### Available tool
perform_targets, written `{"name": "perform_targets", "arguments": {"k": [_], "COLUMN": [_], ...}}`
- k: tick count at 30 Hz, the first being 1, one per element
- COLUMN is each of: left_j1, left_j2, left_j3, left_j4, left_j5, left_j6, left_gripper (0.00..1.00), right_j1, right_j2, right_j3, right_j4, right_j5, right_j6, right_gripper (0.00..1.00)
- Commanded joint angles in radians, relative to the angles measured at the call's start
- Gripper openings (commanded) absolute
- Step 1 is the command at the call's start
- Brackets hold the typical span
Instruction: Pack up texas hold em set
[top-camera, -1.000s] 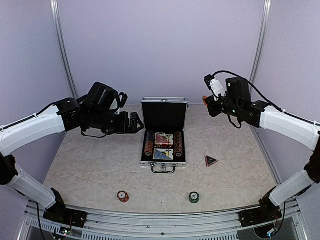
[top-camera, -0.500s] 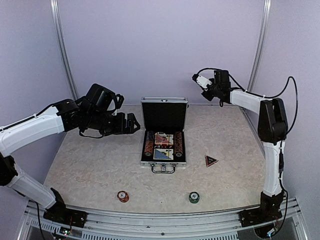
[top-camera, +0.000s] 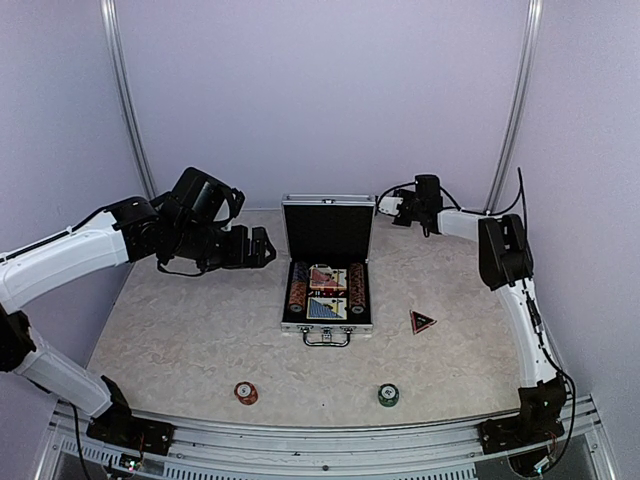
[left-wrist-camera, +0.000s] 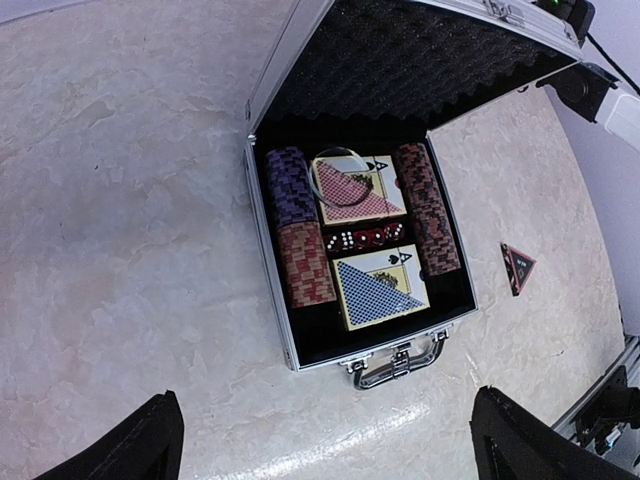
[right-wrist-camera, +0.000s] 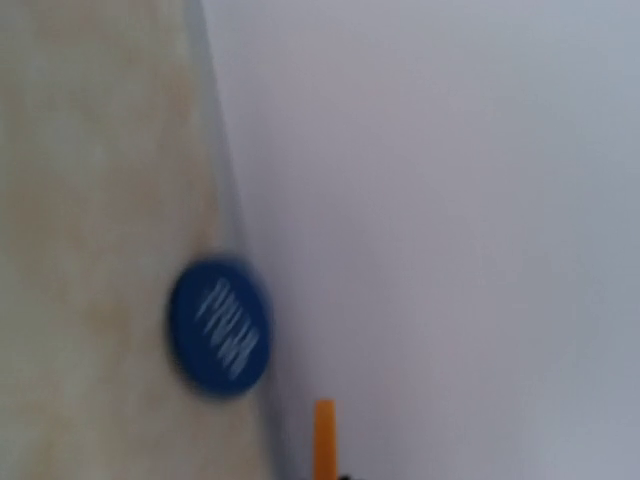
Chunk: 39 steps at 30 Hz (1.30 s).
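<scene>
The left gripper (top-camera: 262, 247) hung above the left half of the bench (top-camera: 180, 330), just left of the case, its fingers (left-wrist-camera: 130, 450) spread wide and holding nothing. Near the front edge, left of centre, stood a small red chip stack (top-camera: 246, 392). The silver case (top-camera: 328, 230) sat mid-bench with its foam-lined lid upright and its handle toward the front. Inside it lay a purple chip row (left-wrist-camera: 290, 185) and a red chip row (left-wrist-camera: 305, 262) on the left, the red deck (left-wrist-camera: 358, 190) under a clear round disc (left-wrist-camera: 340, 180), a line of dice (left-wrist-camera: 365, 238), the blue deck (left-wrist-camera: 380, 288), and a dark chip row (left-wrist-camera: 428, 208) on the right. A green chip stack (top-camera: 388, 395) stood near the front edge, right of centre. The triangle marker (top-camera: 422, 321) lay flat to the right of the case. The right gripper (top-camera: 386, 205) reached over the far edge beside the lid, its fingers pressed together. Its blurred wrist view showed a blue disc (right-wrist-camera: 220, 325) where the bench met the wall.
</scene>
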<state>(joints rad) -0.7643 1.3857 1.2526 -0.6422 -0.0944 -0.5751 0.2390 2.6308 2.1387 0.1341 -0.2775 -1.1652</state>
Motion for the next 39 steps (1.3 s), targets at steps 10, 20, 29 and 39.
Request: {"name": "perform_targets", "arguments": {"k": [10, 20, 29, 39], "left_j1": [0.008, 0.01, 0.01, 0.02], "left_j2": [0.033, 0.06, 0.064, 0.064], "left_j3": [0.058, 0.064, 0.038, 0.033], "left_j4": [-0.058, -0.08, -0.08, -0.085], "left_j5": [-0.029, -0.036, -0.036, -0.044], "left_j6": [0.0, -0.024, -0.049, -0.042], "left_gripper": [0.99, 0.99, 0.99, 0.99], "right_j1": [-0.049, -0.066, -0.06, -0.042], "right_j2": [0.144, 0.233, 0.264, 0.272], "right_j3": [0.217, 0.245, 0.265, 0.271], "right_j4": [-0.004, 0.048, 0.075, 0.021], "right_j5": [-0.266, -0.298, -0.331, -0.309], "right_j6": [-0.223, -0.297, -0.377, -0.561], "right_gripper": [0.0, 0.0, 0.0, 0.0]}}
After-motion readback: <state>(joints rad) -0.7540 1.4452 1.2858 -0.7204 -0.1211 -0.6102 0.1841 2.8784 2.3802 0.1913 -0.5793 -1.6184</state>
